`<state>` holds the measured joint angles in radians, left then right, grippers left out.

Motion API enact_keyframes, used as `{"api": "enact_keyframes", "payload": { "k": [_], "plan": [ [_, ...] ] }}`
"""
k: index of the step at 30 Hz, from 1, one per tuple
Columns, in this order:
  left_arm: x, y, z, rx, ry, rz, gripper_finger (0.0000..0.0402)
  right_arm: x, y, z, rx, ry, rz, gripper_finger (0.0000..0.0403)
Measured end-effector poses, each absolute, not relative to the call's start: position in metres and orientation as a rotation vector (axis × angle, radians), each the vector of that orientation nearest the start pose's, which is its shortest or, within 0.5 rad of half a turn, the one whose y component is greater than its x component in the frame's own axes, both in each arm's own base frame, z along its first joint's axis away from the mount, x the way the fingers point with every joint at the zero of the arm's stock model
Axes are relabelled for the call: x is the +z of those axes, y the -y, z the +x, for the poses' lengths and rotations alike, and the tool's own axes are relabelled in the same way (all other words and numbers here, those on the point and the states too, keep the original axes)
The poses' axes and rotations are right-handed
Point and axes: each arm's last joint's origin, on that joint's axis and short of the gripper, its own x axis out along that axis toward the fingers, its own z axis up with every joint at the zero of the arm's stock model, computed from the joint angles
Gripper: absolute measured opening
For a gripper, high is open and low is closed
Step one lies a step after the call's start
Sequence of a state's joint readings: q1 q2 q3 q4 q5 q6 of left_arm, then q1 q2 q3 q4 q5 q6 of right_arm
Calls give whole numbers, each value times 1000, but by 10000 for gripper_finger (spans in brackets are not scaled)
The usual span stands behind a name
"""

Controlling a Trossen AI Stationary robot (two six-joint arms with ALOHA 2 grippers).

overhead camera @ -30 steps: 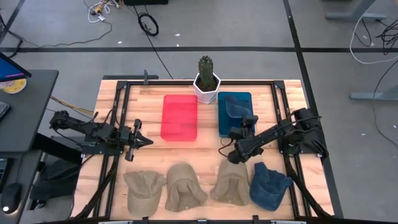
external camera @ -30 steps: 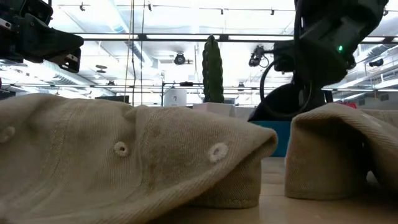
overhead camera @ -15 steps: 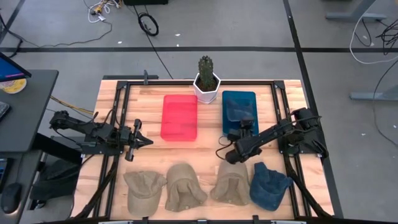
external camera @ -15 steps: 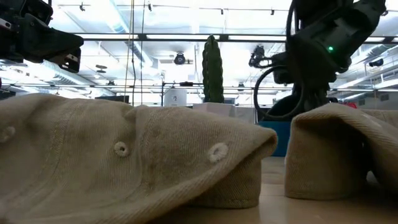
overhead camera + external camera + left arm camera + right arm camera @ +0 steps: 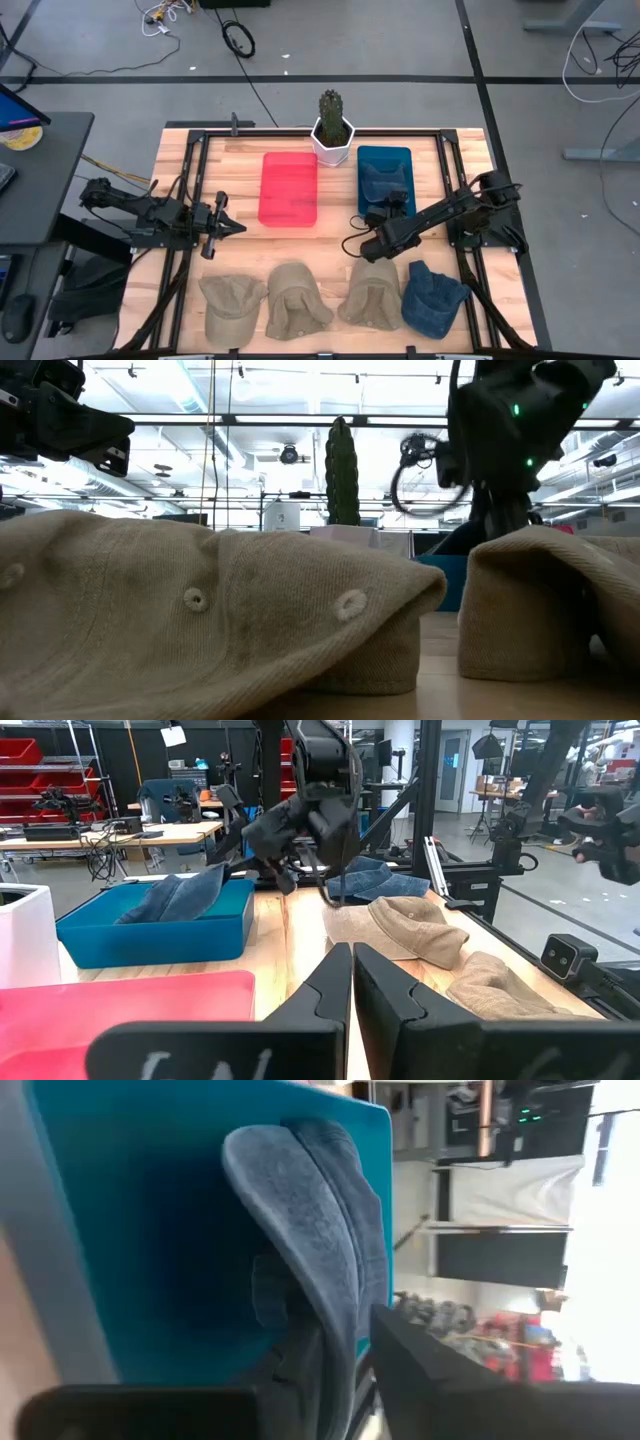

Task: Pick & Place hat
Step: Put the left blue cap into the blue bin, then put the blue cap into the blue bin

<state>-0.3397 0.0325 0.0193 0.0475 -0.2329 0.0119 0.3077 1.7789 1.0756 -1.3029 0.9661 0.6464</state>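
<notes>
A dark blue hat [image 5: 383,180] is crumpled inside the blue bin [image 5: 385,156], and the right wrist view shows it close up [image 5: 310,1210]. My right gripper [image 5: 387,208] is opening over the near part of that bin, pointing toward the far edge, and still has the hat between its fingers. The left wrist view shows it above the bin's edge [image 5: 228,820]. Along the near edge lie three tan hats [image 5: 232,300] [image 5: 295,298] [image 5: 370,292] and a second blue hat [image 5: 432,298]. My left gripper [image 5: 236,228] waits shut over the table's left side.
A red bin [image 5: 289,188] stands left of the blue one, with a potted cactus [image 5: 332,128] at the far edge between them. A black frame [image 5: 190,200] runs along the table's sides. Bare wood lies between the bins and the hat row. Two tan hats [image 5: 200,610] [image 5: 550,600] fill the low view.
My right gripper has dropped a little and turned over the blue bin's near end. The blue hat has come down with it, and the fingers are starting to let it go.
</notes>
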Motion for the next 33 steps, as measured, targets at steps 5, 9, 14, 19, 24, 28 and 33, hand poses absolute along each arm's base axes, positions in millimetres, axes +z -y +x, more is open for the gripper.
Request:
{"api": "enact_keyframes", "payload": {
  "k": [5,9,14,19,24,28,33],
  "plan": [
    [172,26,94,-107,34,2,19,195,-58,253,-809,-1304,-546,158],
    [172,26,94,-107,34,2,19,215,-58,248,-743,-1253,-418,197],
    [172,26,94,-107,34,2,18,236,-55,237,-732,-1190,-278,219],
    [172,26,94,-107,34,2,19,246,-51,231,-690,-1183,-155,212],
    [172,26,94,-107,34,2,18,250,-55,226,-536,-1275,3,189],
    [172,26,94,-107,34,2,19,257,-64,221,-407,-1279,115,173],
    [172,26,94,-107,34,2,18,263,-80,211,-276,-1329,307,160]
  ]
}}
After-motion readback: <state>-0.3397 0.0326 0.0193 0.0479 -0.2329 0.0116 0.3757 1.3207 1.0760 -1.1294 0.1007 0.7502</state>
